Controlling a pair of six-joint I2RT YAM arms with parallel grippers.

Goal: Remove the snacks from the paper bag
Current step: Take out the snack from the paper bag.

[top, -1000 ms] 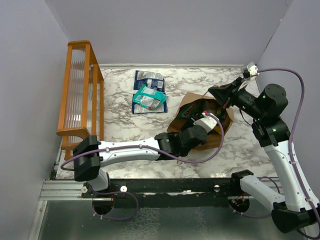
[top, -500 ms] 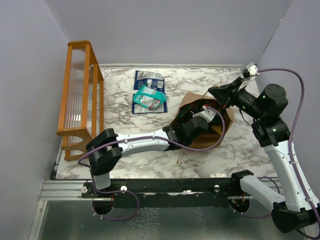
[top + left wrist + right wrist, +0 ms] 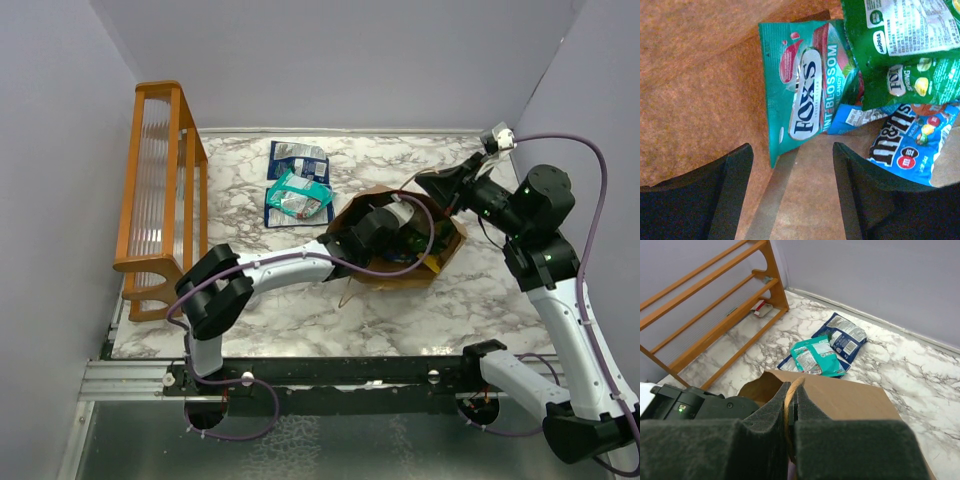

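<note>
The brown paper bag (image 3: 446, 246) lies mid-table with its mouth open. My left gripper (image 3: 792, 170) is open and empty inside it, above the bag's brown floor (image 3: 700, 85). Just ahead of the fingertips lie a teal Fox's packet (image 3: 805, 90), a green packet (image 3: 905, 45) and a blue M&M's packet (image 3: 910, 142), none touched. My right gripper (image 3: 791, 402) is shut on the bag's twisted handle (image 3: 788, 395) and holds it up at the bag's far right edge (image 3: 440, 190). Two dark blue packets (image 3: 297, 158) and a teal packet (image 3: 300, 195) lie on the table outside the bag.
An orange wooden rack (image 3: 160, 190) stands along the left edge, with a small red-and-white item (image 3: 759, 306) on its low shelf. The left arm (image 3: 280, 270) stretches across the marble tabletop (image 3: 480, 290) to the bag. Grey walls close the back and sides.
My left arm has pushed deeper into the bag, its elbow swinging right and up. The bag has shifted and its mouth now surrounds the wrist. The right gripper has held still.
</note>
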